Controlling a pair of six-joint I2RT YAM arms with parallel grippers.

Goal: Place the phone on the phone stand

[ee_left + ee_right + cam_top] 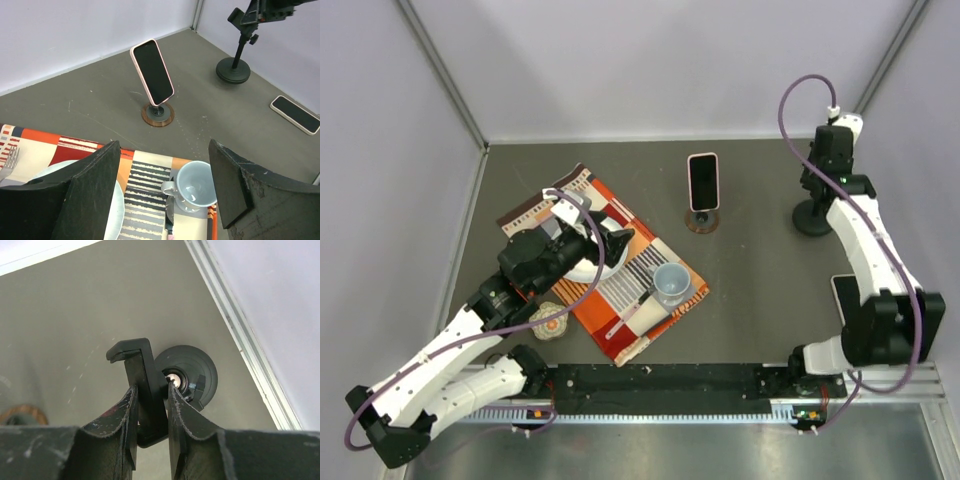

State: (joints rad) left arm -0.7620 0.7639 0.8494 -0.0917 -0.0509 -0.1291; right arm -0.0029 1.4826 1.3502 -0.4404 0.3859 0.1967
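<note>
Right wrist view is showing the right gripper pinching the black phone stand by its cradle. The phone is lying flat on the table nearby (a pink phone is occupying the wooden-based stand). The left gripper is hovering, jaws spread.

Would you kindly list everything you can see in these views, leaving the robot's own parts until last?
pink-cased phone: one, black screen, propped up, centre of the table
round stand: one, brown base, under that phone
flat phone: one, black with pale edge, lying on the table, right side
black stand: one, black, far right corner
cloth: one, orange, white and dark stripes, left of centre
plate: one, pale, on the cloth
mug: one, pale blue, on the cloth
fork: one, silver, on the cloth
left hand: one, black, open above the plate
right hand: one, black, shut on the black stand's clamp
</note>
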